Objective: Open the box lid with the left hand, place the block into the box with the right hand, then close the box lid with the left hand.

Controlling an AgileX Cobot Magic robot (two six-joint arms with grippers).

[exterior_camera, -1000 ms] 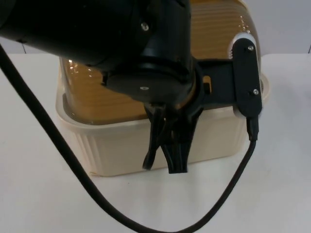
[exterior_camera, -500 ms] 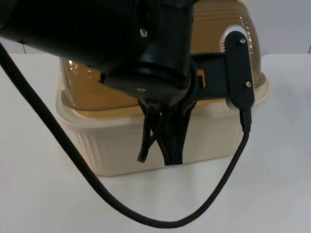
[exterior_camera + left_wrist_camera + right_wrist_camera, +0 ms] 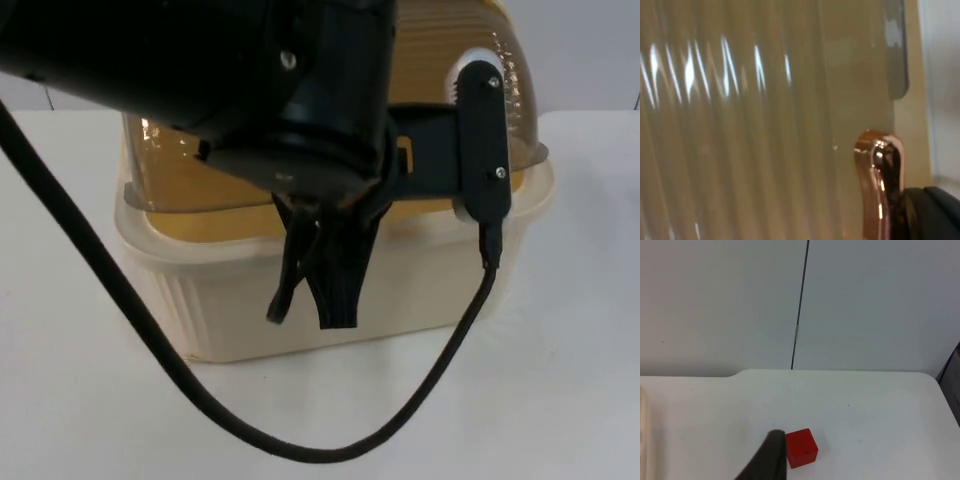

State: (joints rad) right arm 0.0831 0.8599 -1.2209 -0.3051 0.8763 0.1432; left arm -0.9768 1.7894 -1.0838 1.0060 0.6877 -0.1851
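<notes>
We see the left gripper (image 3: 310, 300) with fingers shut, holding the lid's copper handle, in front of the cream plastic box (image 3: 420, 290) with its ribbed amber lid (image 3: 200, 190) | small red cube block (image 3: 801, 447) on the white table (image 3: 880, 410), beside the right gripper's fingertip (image 3: 771, 455); that gripper's opening we cannot tell

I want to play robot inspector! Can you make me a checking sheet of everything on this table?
Surface: white table, bare around the box.
Job's things: cream box with its amber ribbed lid partly lifted open; shiny copper handle on the lid; red block on the table, outside the box.
Clutter: nothing seen.
Grippers: left hand shut, holding the lid's handle; right hand waits beside the block.
Surroundings: grey partition wall.
</notes>
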